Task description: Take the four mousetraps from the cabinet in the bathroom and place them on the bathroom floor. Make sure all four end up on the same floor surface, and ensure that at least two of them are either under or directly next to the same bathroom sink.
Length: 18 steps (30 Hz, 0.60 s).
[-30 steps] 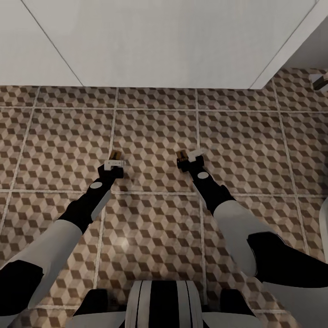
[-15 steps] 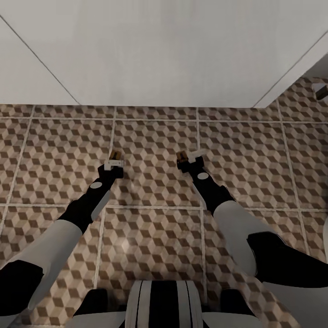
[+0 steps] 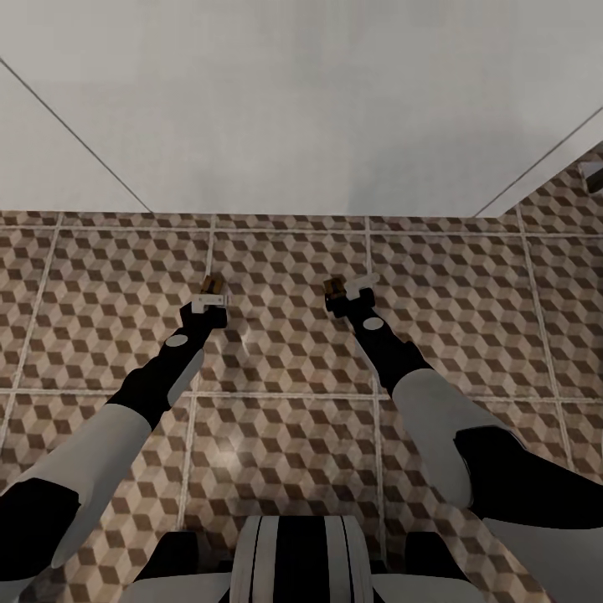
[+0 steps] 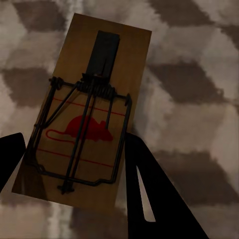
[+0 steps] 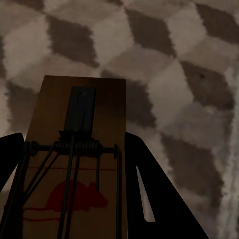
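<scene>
Each gripper carries a mousetrap above the cube-patterned bathroom floor (image 3: 285, 352). My left gripper (image 3: 209, 295) is shut on a brown wooden mousetrap (image 3: 210, 285), seen close in the left wrist view as a board with dark wire and a red mouse print (image 4: 87, 114) between the black fingers (image 4: 149, 189). My right gripper (image 3: 343, 293) is shut on a second mousetrap (image 3: 333, 287), whose board (image 5: 74, 159) sits between the fingers (image 5: 149, 189) in the right wrist view. A broad white boxy surface (image 3: 293, 100) spreads just beyond both grippers.
The white surface overhangs the far half of the head view, its right corner running diagonally towards a small grey object (image 3: 593, 174) at the right edge. My white forearms and dark base (image 3: 293, 561) take up the near part. Tiled floor lies open between the arms.
The camera has moved forward: the white surface's edge has slid down the picture towards the grippers. Both grippers hold their mousetraps in the same pose.
</scene>
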Tool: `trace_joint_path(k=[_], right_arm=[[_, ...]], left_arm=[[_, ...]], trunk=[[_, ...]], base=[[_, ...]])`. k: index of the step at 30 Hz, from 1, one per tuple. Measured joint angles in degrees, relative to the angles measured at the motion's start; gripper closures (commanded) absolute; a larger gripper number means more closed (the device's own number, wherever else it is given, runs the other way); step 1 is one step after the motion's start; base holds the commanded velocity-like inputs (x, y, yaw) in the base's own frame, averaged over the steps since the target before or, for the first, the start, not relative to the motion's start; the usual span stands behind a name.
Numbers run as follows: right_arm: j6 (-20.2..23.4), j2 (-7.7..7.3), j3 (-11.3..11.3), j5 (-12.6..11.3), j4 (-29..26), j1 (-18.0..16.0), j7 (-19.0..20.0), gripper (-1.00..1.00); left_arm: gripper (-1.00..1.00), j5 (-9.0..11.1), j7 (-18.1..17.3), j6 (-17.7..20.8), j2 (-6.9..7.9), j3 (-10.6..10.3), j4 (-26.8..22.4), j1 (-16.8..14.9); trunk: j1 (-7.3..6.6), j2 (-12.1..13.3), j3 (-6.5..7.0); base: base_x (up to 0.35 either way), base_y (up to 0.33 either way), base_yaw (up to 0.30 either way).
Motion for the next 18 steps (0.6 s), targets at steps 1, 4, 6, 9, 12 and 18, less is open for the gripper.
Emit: trace_joint_path(k=[1, 4, 6, 9, 12, 18], right_arm=[[0.0, 0.00, 0.0, 0.0, 0.0, 0.0, 0.0, 1.00], [0.0, 0.00, 0.0, 0.0, 0.0, 0.0, 0.0, 1.00], [0.0, 0.00, 0.0, 0.0, 0.0, 0.0, 0.0, 1.00], [0.0, 0.00, 0.0, 0.0, 0.0, 0.0, 0.0, 1.00], [0.0, 0.00, 0.0, 0.0, 0.0, 0.0, 0.0, 1.00], [0.0, 0.00, 0.0, 0.0, 0.4, 0.0, 0.0, 1.00]], left_arm=[[1.00, 0.0, 0.0, 0.0, 0.00, 0.0, 0.0, 0.0], [1.00, 0.0, 0.0, 0.0, 0.00, 0.0, 0.0, 0.0], [1.00, 0.0, 0.0, 0.0, 0.00, 0.0, 0.0, 0.0], [1.00, 0.0, 0.0, 0.0, -0.02, 0.0, 0.0, 0.0], [1.00, 0.0, 0.0, 0.0, -0.01, 0.0, 0.0, 0.0], [1.00, 0.0, 0.0, 0.0, 0.00, 0.0, 0.0, 0.0]], trunk=[[0.00, 0.0, 0.00], [0.00, 0.0, 0.00], [0.00, 0.0, 0.00], [0.00, 0.0, 0.00], [0.00, 0.0, 0.00], [0.00, 0.0, 0.00]], base=[[0.004, 0.002, 0.000], [0.002, 0.008, 0.000], [0.001, 0.060, 0.000], [0.000, 0.083, 0.000], [0.000, 0.053, 0.000], [0.000, 0.011, 0.000]])
